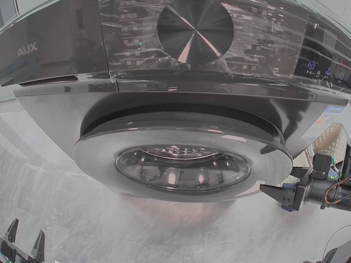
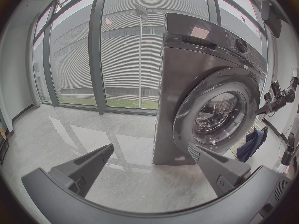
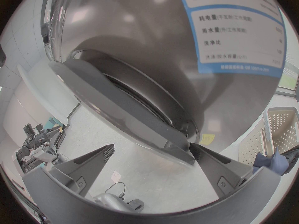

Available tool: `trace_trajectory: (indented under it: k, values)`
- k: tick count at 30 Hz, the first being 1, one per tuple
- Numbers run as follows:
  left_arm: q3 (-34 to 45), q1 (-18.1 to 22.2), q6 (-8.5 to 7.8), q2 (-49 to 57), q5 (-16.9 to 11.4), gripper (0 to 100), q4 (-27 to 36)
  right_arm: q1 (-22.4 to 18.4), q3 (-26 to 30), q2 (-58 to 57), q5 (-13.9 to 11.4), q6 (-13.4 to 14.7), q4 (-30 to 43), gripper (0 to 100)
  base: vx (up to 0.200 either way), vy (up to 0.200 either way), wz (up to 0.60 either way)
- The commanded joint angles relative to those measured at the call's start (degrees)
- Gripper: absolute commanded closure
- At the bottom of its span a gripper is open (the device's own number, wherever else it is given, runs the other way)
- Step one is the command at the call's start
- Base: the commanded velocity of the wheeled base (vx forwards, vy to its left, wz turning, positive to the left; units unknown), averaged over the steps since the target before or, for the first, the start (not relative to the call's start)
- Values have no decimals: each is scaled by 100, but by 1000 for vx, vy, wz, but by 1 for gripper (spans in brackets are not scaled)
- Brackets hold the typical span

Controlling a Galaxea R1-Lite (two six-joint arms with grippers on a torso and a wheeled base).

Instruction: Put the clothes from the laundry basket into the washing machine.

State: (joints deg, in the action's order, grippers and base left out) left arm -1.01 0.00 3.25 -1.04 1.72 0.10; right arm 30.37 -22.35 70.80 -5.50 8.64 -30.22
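Apparently the right gripper [image 3: 151, 146], jaws open, straddles the edge of the washing machine door [image 1: 175, 136].

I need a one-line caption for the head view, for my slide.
Right gripper, jaws open, beside the edge of the washing machine door; laundry basket behind it.

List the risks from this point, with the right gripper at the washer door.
1. The open right gripper sits at the very edge of the round grey glass-fronted door. It could slip off that smooth curved rim instead of pulling it open.
2. The white perforated laundry basket, with dark blue clothes draped over it, stands close beside that arm. A backward pull might knock it.
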Motion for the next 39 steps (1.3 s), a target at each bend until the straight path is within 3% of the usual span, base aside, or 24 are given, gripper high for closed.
trace_trajectory:
  k: [1, 4, 18, 25, 30, 39]
  values:
    - [92, 0, 0, 60, 4, 0, -1, 171, 371, -559, -39, -3, 113, 0, -200, 0, 0]
    - [92, 0, 0, 60, 4, 0, -1, 145, 406, -612, -30, -3, 139, 0, -200, 0, 0]
    - [92, 0, 8, 60, -5, 0, -1, -57, -393, 267, -30, -3, 60, 0, 0, 0, 0]
    - [92, 0, 8, 60, 4, 0, -1, 4, -235, 223, -57, -3, 104, 0, -171, 0, 0]
    - [92, 0, 8, 60, -5, 0, -1, 189, 37, -286, -92, -12, 130, 0, 0, 0, 0]
    - [92, 0, 0, 60, 4, 0, -1, -110, -420, 197, -65, -3, 60, 0, -44, 0, 0]
